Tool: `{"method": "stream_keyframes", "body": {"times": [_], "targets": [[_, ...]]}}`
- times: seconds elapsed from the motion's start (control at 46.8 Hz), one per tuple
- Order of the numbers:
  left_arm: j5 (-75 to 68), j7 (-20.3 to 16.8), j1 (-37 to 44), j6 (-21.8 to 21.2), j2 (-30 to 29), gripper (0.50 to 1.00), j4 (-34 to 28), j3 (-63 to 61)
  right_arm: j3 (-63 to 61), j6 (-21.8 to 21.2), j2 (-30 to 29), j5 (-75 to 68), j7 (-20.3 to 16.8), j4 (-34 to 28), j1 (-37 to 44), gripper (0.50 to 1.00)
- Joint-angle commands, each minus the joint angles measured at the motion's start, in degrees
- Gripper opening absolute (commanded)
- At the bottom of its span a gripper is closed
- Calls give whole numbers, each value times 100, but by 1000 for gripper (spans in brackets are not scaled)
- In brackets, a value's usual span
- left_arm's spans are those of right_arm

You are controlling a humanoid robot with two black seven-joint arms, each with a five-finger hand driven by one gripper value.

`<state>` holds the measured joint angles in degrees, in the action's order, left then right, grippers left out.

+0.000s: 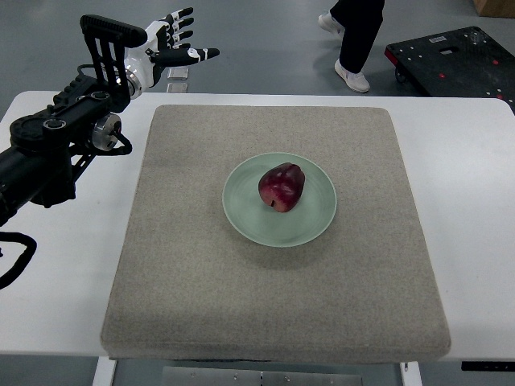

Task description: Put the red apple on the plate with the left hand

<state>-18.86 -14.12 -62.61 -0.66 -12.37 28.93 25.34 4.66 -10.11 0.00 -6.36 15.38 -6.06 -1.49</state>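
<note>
Red apple (281, 187) on plate (314, 221), unobstructed

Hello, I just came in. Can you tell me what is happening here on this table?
A red apple lies on a pale green plate, in the middle of a grey mat on the white table. The left robot hand is raised beyond the far left corner of the mat, fingers spread, holding nothing. So the apple appears already placed. A person's legs show behind the table.

The left arm (56, 145) comes in from the left edge and reaches toward the far side. Its left hand (173, 47) is raised, fingers spread and empty.
</note>
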Motion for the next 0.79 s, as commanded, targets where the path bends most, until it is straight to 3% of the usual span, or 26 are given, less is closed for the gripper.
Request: {"method": "stream_keyframes", "body": {"times": [0.0,0.363,0.62,0.769], "targets": [[425,120,-14,-91,68,966,-54,6,0,0,0,-6,0,0,-1,964],[1990,279,-75,5,218,966,-642,24,0,0,0,3,0,0,-1,964],[3115,279,-67,1296,323,973,-1205,32,0,0,0,3,0,0,-1,962],[3274,279,-40,1613,323,973,-1302,155,0,0,0,3,0,0,-1,962]]}}
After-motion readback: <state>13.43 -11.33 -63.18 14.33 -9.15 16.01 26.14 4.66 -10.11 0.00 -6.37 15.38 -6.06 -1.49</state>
